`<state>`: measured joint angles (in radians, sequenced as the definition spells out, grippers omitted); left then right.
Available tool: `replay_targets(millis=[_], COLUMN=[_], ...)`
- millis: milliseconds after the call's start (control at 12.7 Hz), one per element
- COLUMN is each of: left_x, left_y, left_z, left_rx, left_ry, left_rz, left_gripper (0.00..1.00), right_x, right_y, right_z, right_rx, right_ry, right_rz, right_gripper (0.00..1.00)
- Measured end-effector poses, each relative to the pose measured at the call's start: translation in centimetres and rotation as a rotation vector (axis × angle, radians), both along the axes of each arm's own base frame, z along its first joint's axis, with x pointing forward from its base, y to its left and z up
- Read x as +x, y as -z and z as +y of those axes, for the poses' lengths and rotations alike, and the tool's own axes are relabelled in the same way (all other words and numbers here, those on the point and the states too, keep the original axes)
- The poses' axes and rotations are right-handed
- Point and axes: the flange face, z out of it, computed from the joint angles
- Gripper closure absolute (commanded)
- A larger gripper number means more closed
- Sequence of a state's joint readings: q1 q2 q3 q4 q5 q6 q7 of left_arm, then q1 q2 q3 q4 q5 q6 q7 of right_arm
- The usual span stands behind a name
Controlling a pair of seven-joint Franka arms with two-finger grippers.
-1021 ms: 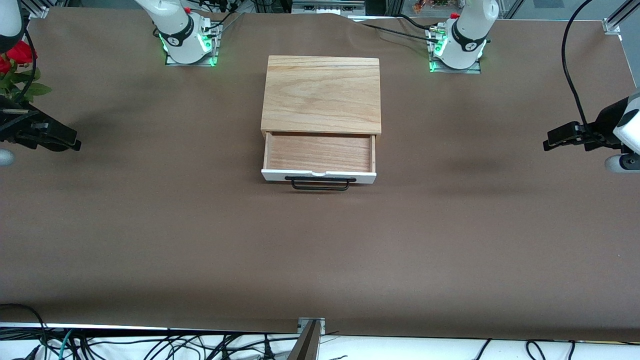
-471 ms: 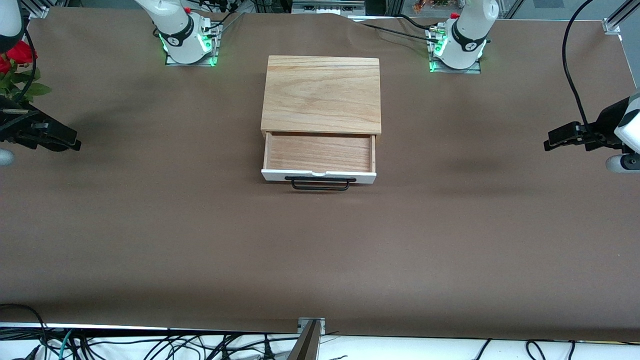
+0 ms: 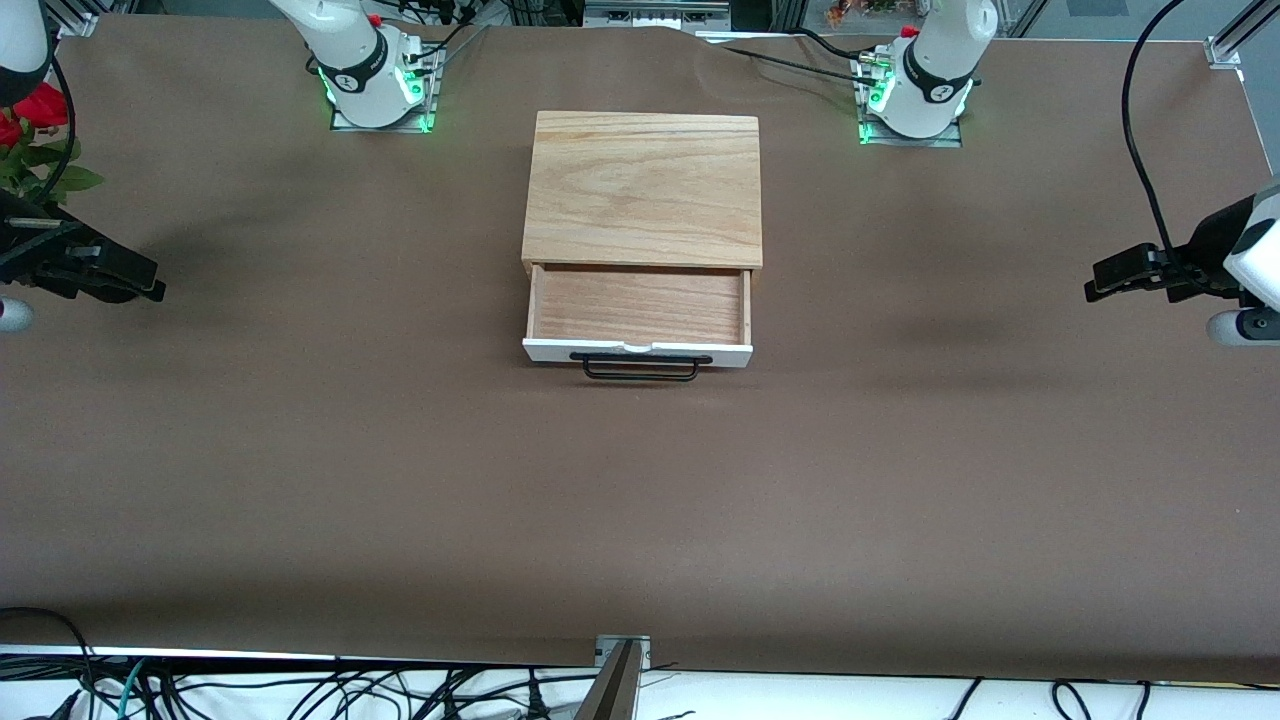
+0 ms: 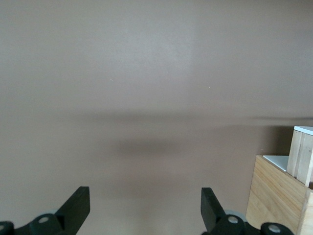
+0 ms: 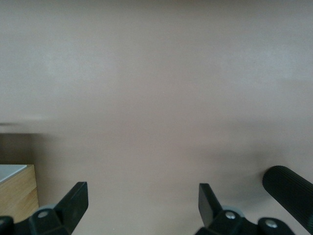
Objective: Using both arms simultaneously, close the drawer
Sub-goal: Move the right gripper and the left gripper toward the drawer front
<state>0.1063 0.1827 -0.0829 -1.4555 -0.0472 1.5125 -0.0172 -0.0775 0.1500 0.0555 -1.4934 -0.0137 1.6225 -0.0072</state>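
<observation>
Over bare table [image 3: 900, 450], left pincer [image 4: 145, 208] spread wide, holding nothing, right pincer [image 5: 143, 203] likewise, drawer [image 3: 638, 318] pulled out

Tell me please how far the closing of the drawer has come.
Nothing is done yet: the shallow light-wood drawer with white front panel stands pulled out of its wooden box. Both arms are out at the table's ends, the left gripper and the right gripper open over bare tabletop. Reaching the front panel and pushing remain.
</observation>
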Motion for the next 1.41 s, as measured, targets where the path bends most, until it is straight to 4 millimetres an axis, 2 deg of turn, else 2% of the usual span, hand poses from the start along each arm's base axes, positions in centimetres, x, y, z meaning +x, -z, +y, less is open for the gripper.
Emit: replay_targets(millis=[79, 314, 471, 707, 1100, 1257, 1414], left_x=[0.4, 2.1, 2.8, 2.9, 3.1, 3.0, 3.1], left_y=[1.1, 5.2, 7.0, 7.9, 8.9, 9.3, 9.8], left_z=[-0.8, -5.0, -7.1, -8.1, -9.0, -10.1, -10.3], left_rx=[-0.002, -0.005, -0.002, -0.004, -0.011, -0.011, -0.040], left_ry=[0.014, 0.058, 0.061, 0.069, 0.081, 0.099, 0.092], left_rz=[0.017, 0.054, 0.067, 0.081, 0.098, 0.104, 0.115], left_gripper=[0.00, 0.00, 0.00, 0.00, 0.00, 0.00, 0.00], right_x=[0.4, 2.4, 3.8, 5.2, 6.6, 6.6, 6.7], right_y=[0.5, 4.3, 6.4, 9.3, 17.5, 19.8, 21.2], right_z=[0.9, 5.2, 7.8, 12.1, 23.1, 25.7, 26.9], right_rx=[0.004, 0.057, 0.128, 0.158, 0.179, 0.215, 0.296], right_ry=[-0.014, -0.061, -0.075, -0.120, -0.244, -0.249, -0.207], right_rz=[-0.005, 0.009, -0.011, -0.037, -0.103, -0.115, -0.113], right_gripper=[0.00, 0.00, 0.00, 0.00, 0.00, 0.00, 0.00])
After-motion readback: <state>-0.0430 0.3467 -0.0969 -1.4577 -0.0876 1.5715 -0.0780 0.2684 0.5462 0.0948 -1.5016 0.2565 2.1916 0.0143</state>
